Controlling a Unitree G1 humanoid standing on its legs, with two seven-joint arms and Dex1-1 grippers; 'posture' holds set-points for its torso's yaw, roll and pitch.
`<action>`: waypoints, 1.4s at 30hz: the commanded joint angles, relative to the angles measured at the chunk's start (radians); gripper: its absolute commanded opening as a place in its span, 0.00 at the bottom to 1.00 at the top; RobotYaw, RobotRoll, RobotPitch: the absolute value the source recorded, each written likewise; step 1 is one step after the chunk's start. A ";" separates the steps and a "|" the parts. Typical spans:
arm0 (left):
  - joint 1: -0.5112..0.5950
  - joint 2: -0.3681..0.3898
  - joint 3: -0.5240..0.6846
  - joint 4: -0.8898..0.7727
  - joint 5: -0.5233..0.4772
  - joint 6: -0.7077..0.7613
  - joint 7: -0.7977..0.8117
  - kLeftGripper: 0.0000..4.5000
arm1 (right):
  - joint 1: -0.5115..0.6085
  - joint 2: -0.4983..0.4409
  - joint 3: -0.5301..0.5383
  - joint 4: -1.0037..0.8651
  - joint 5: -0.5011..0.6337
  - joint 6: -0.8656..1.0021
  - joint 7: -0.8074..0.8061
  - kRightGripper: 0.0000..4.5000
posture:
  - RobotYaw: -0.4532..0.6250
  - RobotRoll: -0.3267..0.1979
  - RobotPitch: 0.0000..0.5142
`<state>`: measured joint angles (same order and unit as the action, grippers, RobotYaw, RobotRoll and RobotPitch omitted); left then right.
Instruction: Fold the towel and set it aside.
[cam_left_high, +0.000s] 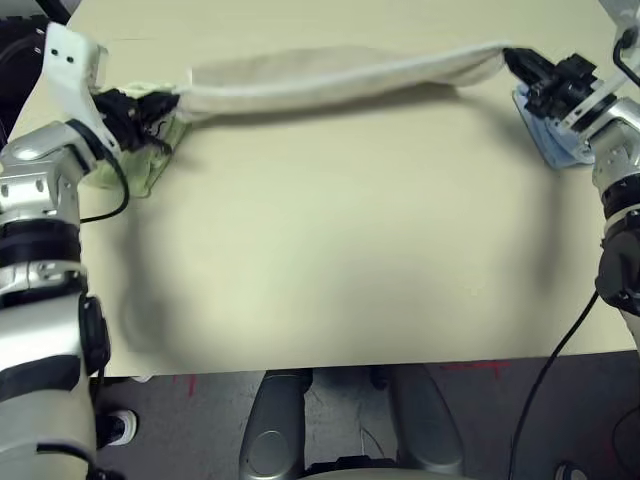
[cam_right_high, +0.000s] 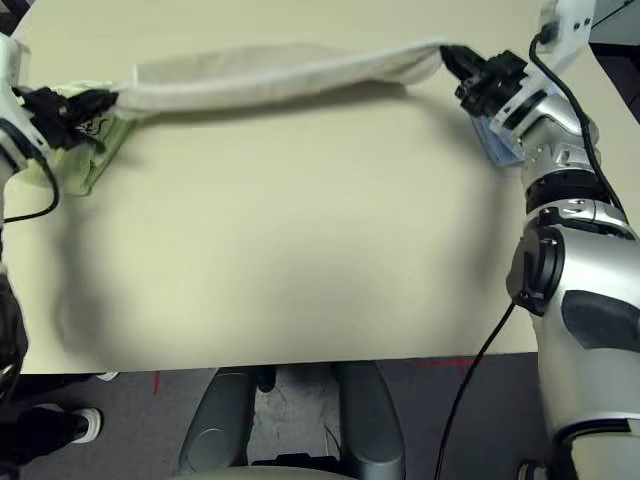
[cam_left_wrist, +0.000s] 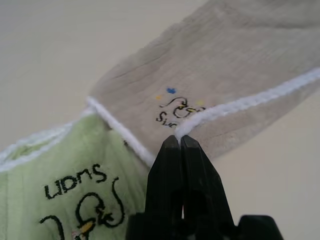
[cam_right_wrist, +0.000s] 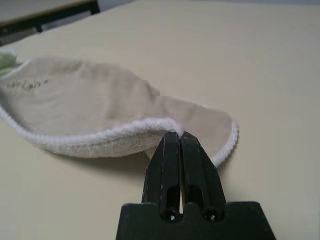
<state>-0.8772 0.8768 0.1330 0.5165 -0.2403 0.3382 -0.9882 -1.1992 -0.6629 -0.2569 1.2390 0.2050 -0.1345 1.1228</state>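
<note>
The towel (cam_left_high: 340, 75) is stretched as a long folded band above the far part of the table (cam_left_high: 330, 250), spanning both grippers. Its white trim is pinched at each end: the left gripper (cam_left_wrist: 180, 140) and the right gripper (cam_right_wrist: 178, 135) are each closed tight on an edge. A green towel (cam_left_wrist: 60, 185) beneath the left end is partly covered; a blue towel (cam_left_high: 548, 140) is largely hidden behind the right wrist.

Pale beige table (cam_left_high: 330, 270), grey floor (cam_left_high: 180, 420) with red marks

Beige towel (cam_left_high: 340, 75) (white-trimmed), light green towel (cam_left_high: 150, 165), apparently pale blue towel (cam_left_high: 548, 140).
</note>
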 joint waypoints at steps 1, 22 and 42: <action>0.045 0.039 -0.018 -0.065 -0.012 0.068 -0.064 0.01 | 0.039 -0.047 0.058 -0.026 -0.057 -0.026 0.086 0.00 | 0.45 0.62 0.66; 0.134 0.224 -0.069 -0.145 -0.003 0.182 -0.313 0.01 | 0.058 -0.174 0.285 -0.003 -0.283 -0.262 0.311 0.00 | 0.45 0.62 0.63; 0.221 0.359 -0.073 -0.097 -0.018 0.188 -0.486 0.01 | 0.087 -0.234 0.271 -0.009 -0.247 -0.235 0.453 0.00 | 0.44 0.62 0.58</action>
<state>-0.6819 1.1956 0.0575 0.4065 -0.2738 0.5146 -1.4679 -1.1375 -0.8481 0.0273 1.2221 -0.0402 -0.3843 1.5573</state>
